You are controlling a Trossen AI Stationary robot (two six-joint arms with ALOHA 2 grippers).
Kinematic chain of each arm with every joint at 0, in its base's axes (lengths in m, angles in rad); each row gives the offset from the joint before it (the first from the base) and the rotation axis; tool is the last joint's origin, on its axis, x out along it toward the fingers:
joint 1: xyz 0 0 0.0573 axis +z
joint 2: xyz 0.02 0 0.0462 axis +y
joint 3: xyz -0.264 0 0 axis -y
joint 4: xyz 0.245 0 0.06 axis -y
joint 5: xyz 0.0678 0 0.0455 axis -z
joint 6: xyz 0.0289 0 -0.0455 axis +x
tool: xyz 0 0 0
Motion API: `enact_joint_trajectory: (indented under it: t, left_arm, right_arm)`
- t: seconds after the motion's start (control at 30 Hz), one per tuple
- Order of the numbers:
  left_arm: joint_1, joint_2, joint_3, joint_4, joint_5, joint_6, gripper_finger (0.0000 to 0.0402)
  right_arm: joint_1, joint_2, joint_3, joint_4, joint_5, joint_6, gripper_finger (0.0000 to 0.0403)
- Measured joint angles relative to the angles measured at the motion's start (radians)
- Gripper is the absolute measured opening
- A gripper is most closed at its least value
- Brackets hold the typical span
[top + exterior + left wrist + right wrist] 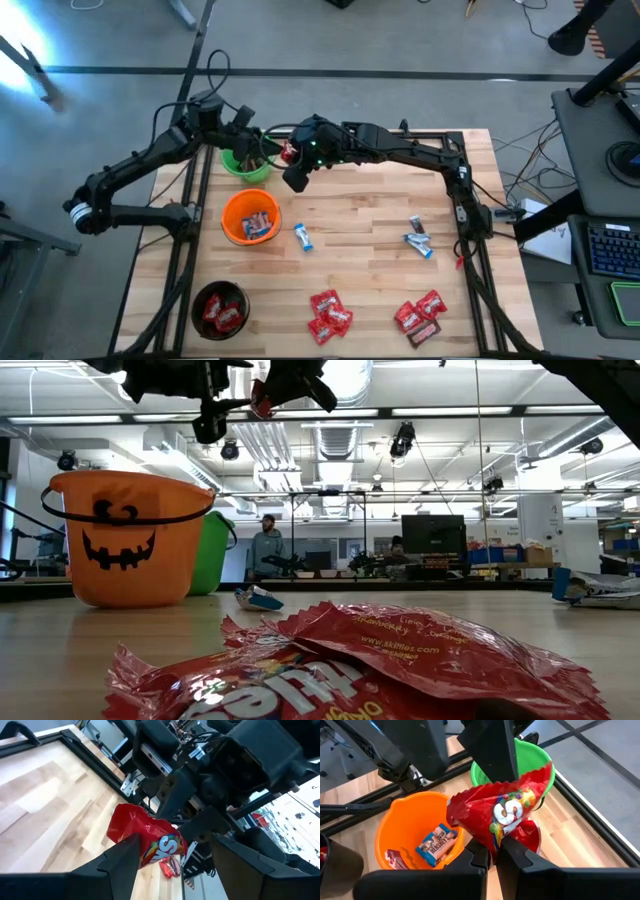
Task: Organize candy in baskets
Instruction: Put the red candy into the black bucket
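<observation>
A red candy packet [506, 815] hangs in the air beside the green basket [243, 166], near the table's far edge. My right gripper [494, 852] is shut on it. My left gripper [177, 865] is open, with a finger on either side of the packet's other end [142, 832]. The orange basket [250, 217] holds a blue-and-white sweet [436, 845] and a red one. In the black basket [220, 308] lie red sweets. Loose red sweets [328, 313] and blue-and-white sweets [418, 238] lie on the table. My right gripper pinches one end of the red packet [504, 836] between its two fingers, coming from the table's right and slanting down. The packet is lifted clear and sticks out crumpled beyond the fingertips. My left gripper has one finger [125, 862] close by the packet; I cannot tell whether it touches.
The three baskets stand in a row down the table's left side. More red sweets [420, 315] lie near the front right; red packets lie right before the low camera. The middle of the wooden table [370, 200] holds a blue-and-white sweet. A person stands in the room beyond.
</observation>
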Motion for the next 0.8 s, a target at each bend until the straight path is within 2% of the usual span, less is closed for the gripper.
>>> enact_joint_trajectory:
  t: [0.8]
  left_arm:
    - [-0.054,0.108,0.002,-0.028,0.025,-0.133,0.0224]
  right_arm:
    - [-0.012,0.0,0.0,-0.128,0.001,-0.025,0.0013]
